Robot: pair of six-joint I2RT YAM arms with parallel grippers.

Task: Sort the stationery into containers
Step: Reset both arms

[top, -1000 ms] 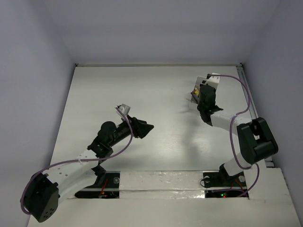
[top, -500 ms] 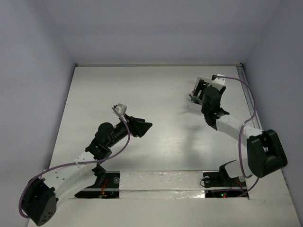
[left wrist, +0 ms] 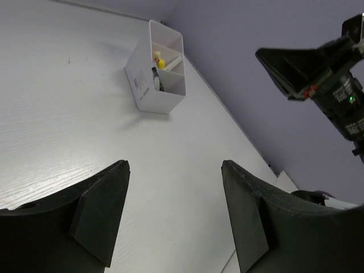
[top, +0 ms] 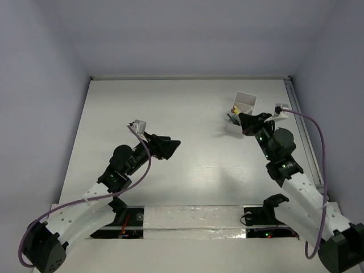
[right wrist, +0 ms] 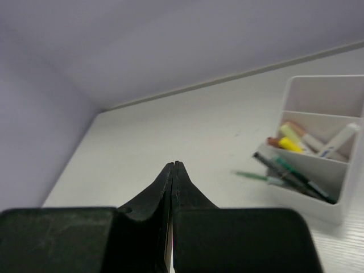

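Note:
The white divided box (top: 243, 106) stands at the far right of the table. It also shows in the left wrist view (left wrist: 160, 73) and the right wrist view (right wrist: 322, 152). It holds yellow-capped markers (right wrist: 289, 142), a white marker (right wrist: 339, 140) and thin dark pens (right wrist: 293, 175). A thin green pen (right wrist: 254, 176) pokes out past the box's left side; I cannot tell whether it rests on the table. My right gripper (top: 243, 119) is shut and empty just in front of the box, its tips (right wrist: 175, 165) pressed together. My left gripper (top: 174, 146) is open and empty above mid-table, its jaws wide apart (left wrist: 173, 165).
The table (top: 187, 108) is walled on the left, back and right. A rail (top: 294, 99) runs along its right edge. The right arm (left wrist: 318, 74) shows raised in the left wrist view. A taped strip (top: 193, 217) crosses the near edge between the arm bases.
My right arm has swung toward the near right, its gripper still by the box. My left arm has shifted slightly left and back, gripper still open.

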